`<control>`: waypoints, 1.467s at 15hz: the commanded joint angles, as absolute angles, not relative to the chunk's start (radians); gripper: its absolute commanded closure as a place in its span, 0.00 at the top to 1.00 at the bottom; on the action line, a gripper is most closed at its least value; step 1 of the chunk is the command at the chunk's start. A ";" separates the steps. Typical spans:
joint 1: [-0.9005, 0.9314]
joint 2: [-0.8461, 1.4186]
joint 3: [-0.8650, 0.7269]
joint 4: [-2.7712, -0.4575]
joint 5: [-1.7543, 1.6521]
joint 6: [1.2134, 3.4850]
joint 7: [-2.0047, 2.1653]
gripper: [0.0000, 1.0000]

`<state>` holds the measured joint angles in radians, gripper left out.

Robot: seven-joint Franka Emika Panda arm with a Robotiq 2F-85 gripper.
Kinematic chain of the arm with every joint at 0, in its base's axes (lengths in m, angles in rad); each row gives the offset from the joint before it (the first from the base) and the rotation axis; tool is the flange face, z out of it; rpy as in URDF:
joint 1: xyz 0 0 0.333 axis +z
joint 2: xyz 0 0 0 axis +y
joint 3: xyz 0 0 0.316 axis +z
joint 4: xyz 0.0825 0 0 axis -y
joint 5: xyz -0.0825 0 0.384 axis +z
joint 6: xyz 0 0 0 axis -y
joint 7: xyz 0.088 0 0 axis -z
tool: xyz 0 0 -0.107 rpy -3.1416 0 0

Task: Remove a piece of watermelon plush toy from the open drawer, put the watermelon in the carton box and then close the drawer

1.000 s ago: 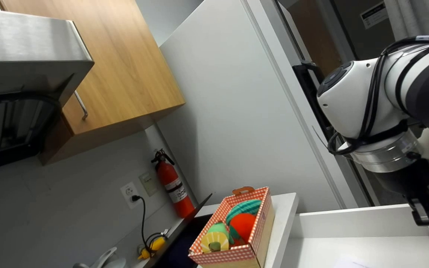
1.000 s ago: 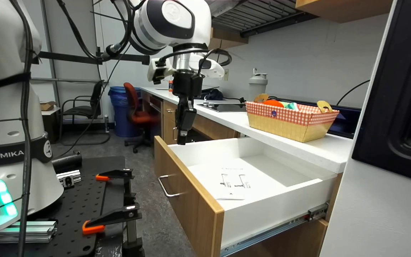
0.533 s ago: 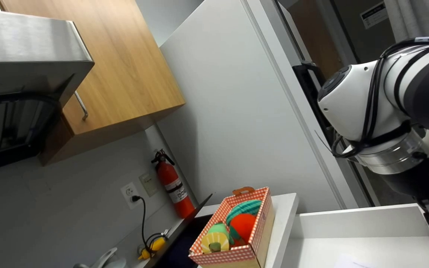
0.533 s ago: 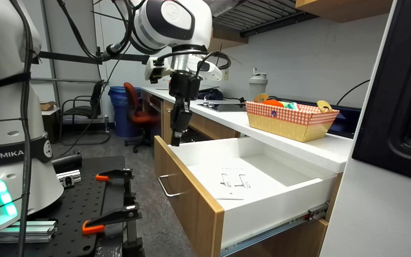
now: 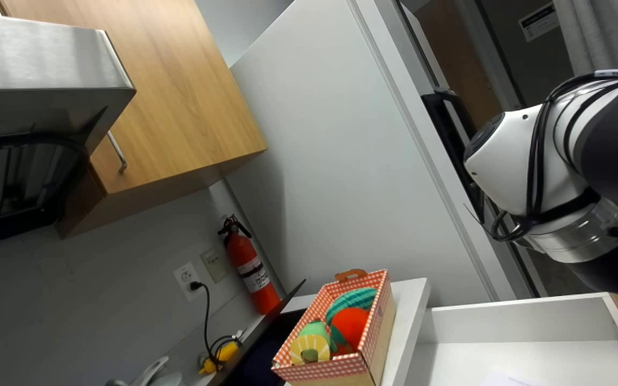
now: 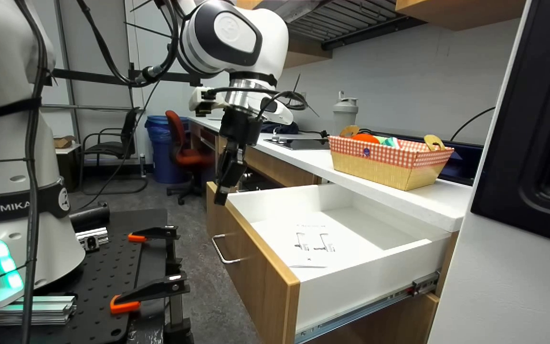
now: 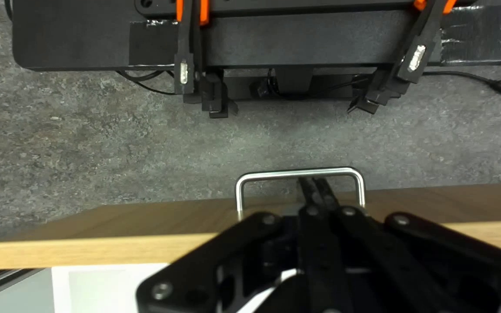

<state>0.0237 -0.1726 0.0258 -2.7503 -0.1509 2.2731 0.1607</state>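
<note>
The drawer (image 6: 365, 286) is pulled open, with white walls and a brown wooden front; it also shows in an exterior view (image 5: 518, 324). A green-striped plush that looks like the watermelon (image 5: 360, 297) lies in the carton box (image 5: 381, 338), partly behind an orange plush. The box (image 6: 389, 167) stands on the counter. My gripper (image 6: 221, 198) is shut and empty, tilted, at the drawer front's top edge on the robot side. In the wrist view the shut gripper (image 7: 312, 180) appears over the drawer's metal handle (image 7: 296, 174); contact cannot be told. In an exterior view the fingertips are cut off.
A printed paper sheet (image 6: 311, 243) lies in the drawer. The white counter (image 6: 428, 200) overhangs the drawer's back. A black table with clamps (image 7: 320, 41) stands opposite the drawer front, across a strip of floor (image 7: 298, 139). A yellow plush (image 5: 309, 348) is in the box.
My gripper has moved from over the drawer's inside out past its front edge toward the robot side, lowering and tilting. The drawer and box have not moved.
</note>
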 commanded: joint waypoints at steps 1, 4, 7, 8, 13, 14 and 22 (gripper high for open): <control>0.010 -0.132 0.015 -2.726 -0.126 2.263 0.120 0.00; 0.006 -0.095 0.009 -2.708 -0.133 2.266 0.122 0.00; 0.003 -0.052 0.005 -2.688 -0.138 2.270 0.123 0.00; 0.002 -0.035 0.004 -2.679 -0.140 2.272 0.123 0.00; -0.001 0.019 0.000 -2.640 -0.141 2.292 0.123 0.00; -0.001 0.020 -0.001 -2.636 -0.144 2.304 0.128 0.00; 0.000 0.008 -0.003 -2.632 -0.165 2.450 0.141 0.00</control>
